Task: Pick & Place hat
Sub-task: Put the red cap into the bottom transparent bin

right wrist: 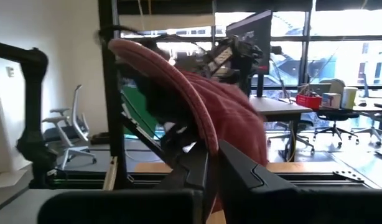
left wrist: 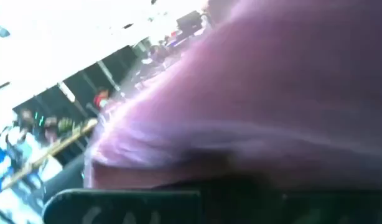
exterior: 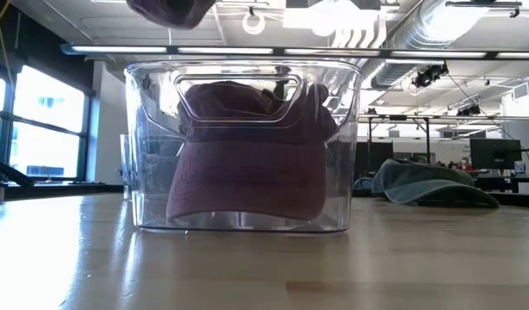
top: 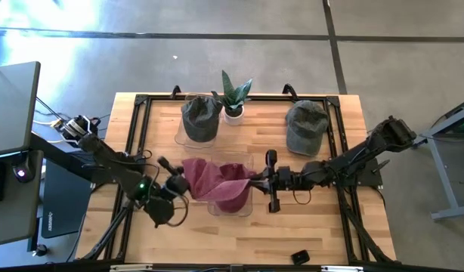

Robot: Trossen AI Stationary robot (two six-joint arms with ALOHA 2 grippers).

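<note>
My two grippers hold a maroon hat [top: 207,177] between them, above a clear bin [top: 249,205] at the table's front middle. My left gripper [top: 179,183] is at the hat's left end and my right gripper [top: 255,180] at its right end; both are shut on it. A second maroon hat [exterior: 247,176] lies on the bottom of the bin [exterior: 144,172]. In the low view only a bit of the held hat [exterior: 165,10] shows, above the bin's rim. In the left wrist view the hat's cloth [left wrist: 272,93] fills most of the picture. My left gripper holds the maroon hat at its left end [top: 188,181], coming level from the table's left. The cloth hides the place of contact in the wrist view. The hat is clear of the bin. My right gripper pinches the curved edge of the hat's brim [right wrist: 202,134] between its two fingers [right wrist: 241,165], coming level from the table's right. The hat stands up beyond the fingers, lifted clear of the bin.
A second clear bin with a dark grey hat [top: 200,119] stands at the far middle, with a small potted plant [top: 233,98] beside it. A grey-green cap [top: 306,127] lies on the table at the far right. A small black object [top: 300,257] lies at the near edge.
</note>
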